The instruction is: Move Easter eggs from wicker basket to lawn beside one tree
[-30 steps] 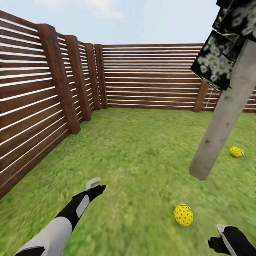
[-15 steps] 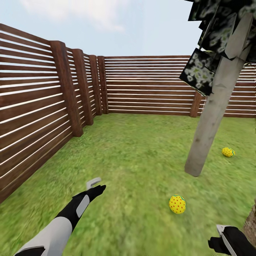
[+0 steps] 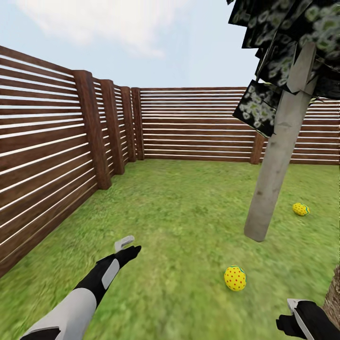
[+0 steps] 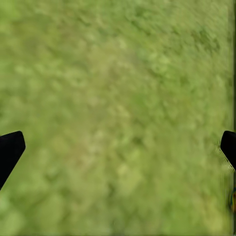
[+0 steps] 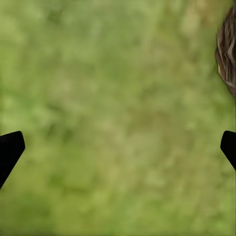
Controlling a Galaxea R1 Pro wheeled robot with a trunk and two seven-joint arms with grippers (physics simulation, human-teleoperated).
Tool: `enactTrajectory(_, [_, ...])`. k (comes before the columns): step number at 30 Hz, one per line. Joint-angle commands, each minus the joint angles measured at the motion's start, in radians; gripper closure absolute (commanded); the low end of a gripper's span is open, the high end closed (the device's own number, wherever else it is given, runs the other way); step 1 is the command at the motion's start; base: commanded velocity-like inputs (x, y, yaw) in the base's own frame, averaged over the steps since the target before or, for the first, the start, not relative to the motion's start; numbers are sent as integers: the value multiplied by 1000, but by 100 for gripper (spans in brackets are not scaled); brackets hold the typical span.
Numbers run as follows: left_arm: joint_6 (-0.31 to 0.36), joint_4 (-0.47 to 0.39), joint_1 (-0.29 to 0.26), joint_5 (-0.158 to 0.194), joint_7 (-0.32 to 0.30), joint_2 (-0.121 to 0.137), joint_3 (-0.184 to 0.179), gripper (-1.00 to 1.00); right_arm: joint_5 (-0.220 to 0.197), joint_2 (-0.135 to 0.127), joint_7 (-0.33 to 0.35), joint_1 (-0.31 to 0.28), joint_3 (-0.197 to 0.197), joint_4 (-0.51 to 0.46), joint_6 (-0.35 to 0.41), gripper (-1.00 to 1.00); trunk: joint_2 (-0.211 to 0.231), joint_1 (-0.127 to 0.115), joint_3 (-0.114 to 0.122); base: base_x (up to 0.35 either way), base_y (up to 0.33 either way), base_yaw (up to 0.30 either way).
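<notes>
A slatted brown fence [image 3: 189, 123] closed the garden on the left and far sides under a pale, cloudy sky, with green lawn [image 3: 189, 203] spread inside it. In the head view a grey-beige tree [image 3: 274, 174] rose from the grass at the right, its dark mottled leaves filling the upper right corner. One yellow egg [image 3: 234, 278] with red dots lay on the grass near the foot of the trunk, on the near side. A second egg [image 3: 300, 209] lay beyond the trunk to the right, also near its base. A patch of brown weave, the basket [image 3: 334, 297], showed at the right edge, just beside the right gripper [image 3: 295, 311]. The left gripper [image 3: 126, 244] was held out over bare grass, well apart from both eggs.

In the left wrist view the two dark fingertips [image 4: 10, 150] stood wide apart at the frame's edges with only blurred grass between them, so that claw was spread and held nothing.

In the right wrist view the fingertips [image 5: 10, 150] were likewise wide apart over grass, empty, with the basket's wicker edge [image 5: 227, 54] at one corner.
</notes>
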Motion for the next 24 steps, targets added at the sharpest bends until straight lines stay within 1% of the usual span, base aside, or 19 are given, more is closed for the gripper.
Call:
enactTrajectory(1, [8,-2,0,6,-3,-1,7,-100,3,0,6,0,-3,-1,4,-100,0,-1,3,0,0,-142])
enactTrajectory(13, [6,-2,0,7,-3,-3,7,-100,3,-1,6,0,-4,0,7,-100,3,-6,49,-27,0,-251])
enactTrajectory(15, [6,-2,0,7,-3,-4,7,-100,3,-1,5,0,-4,0,8,-100,3,-7,57,-211,-70,-269])
enactTrajectory(21, [6,18,0,6,-4,-8,6,-100,3,-1,5,0,-4,-1,8,-100,5,-10,80,-208,-205,-260])
enactTrajectory(24, [5,24,0,6,-4,-10,5,-100,3,-1,5,0,-4,-1,7,-100,5,-11,92,-197,-252,-89])
